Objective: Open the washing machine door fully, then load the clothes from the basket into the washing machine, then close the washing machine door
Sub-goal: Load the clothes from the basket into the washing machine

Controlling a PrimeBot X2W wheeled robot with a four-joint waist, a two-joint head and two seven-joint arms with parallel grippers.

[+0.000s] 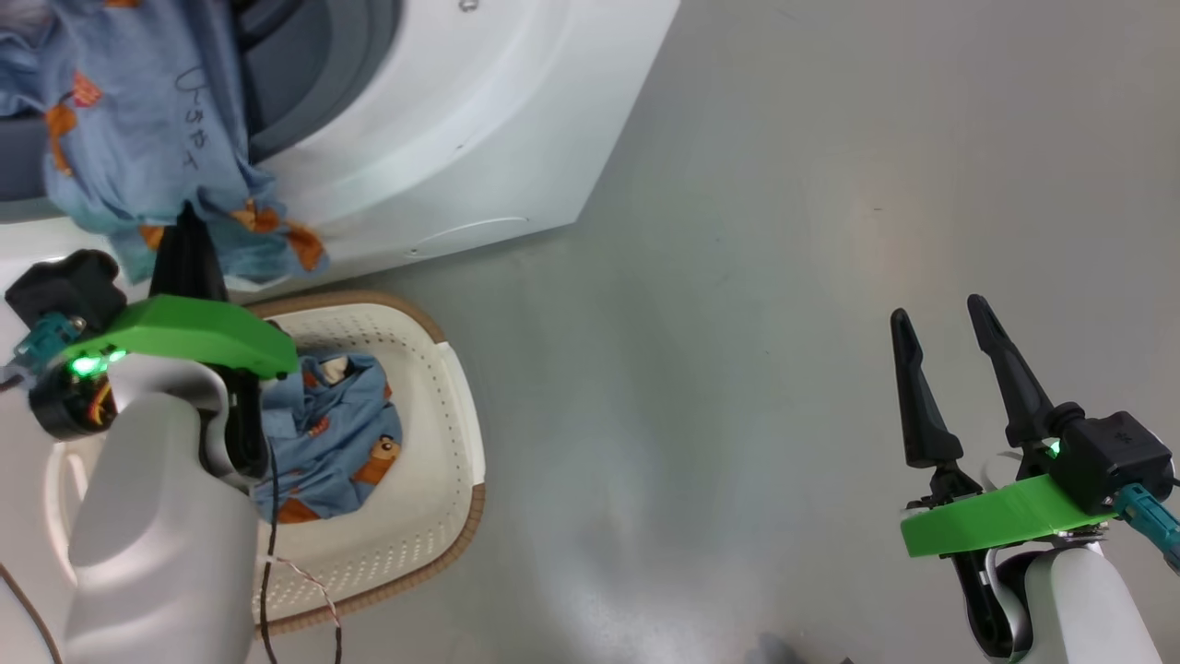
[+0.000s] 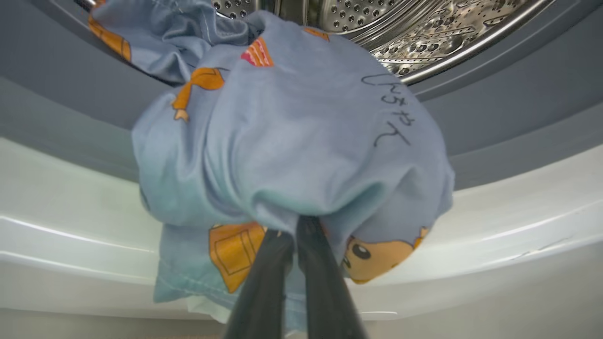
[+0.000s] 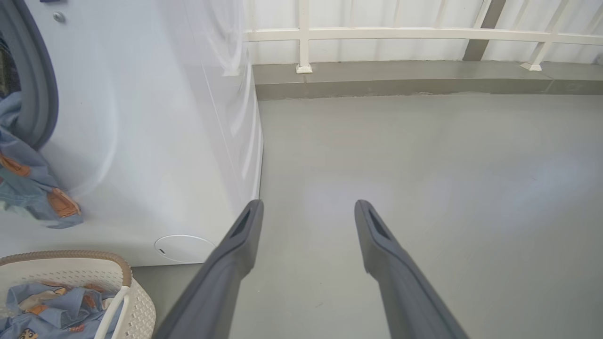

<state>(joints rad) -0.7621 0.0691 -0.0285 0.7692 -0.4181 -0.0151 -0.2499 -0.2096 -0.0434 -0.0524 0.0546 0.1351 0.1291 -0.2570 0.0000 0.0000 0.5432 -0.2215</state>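
Observation:
A light blue garment (image 1: pixel 138 120) printed with orange cartoon faces hangs out of the washing machine (image 1: pixel 479 120) mouth, over the grey gasket (image 2: pixel 518 103) and white front lip. My left gripper (image 1: pixel 189 226) is shut on the garment's lower fold (image 2: pixel 292 141), and the cloth hides its fingertips (image 2: pixel 297 223). The steel drum (image 2: pixel 424 28) shows behind. More clothes (image 1: pixel 332 433) lie in the cream basket (image 1: pixel 466 433) on the floor below. My right gripper (image 1: pixel 938 312) hangs open over bare floor, far right. The washing machine door is out of view.
The basket (image 3: pixel 70 256) stands tight against the washer's front (image 3: pixel 141 117). Grey floor (image 3: pixel 424 188) stretches to the right of the machine. A low kerb with a white railing (image 3: pixel 400 35) runs along the far side. A thin cable (image 1: pixel 269 553) dangles from my left forearm over the basket.

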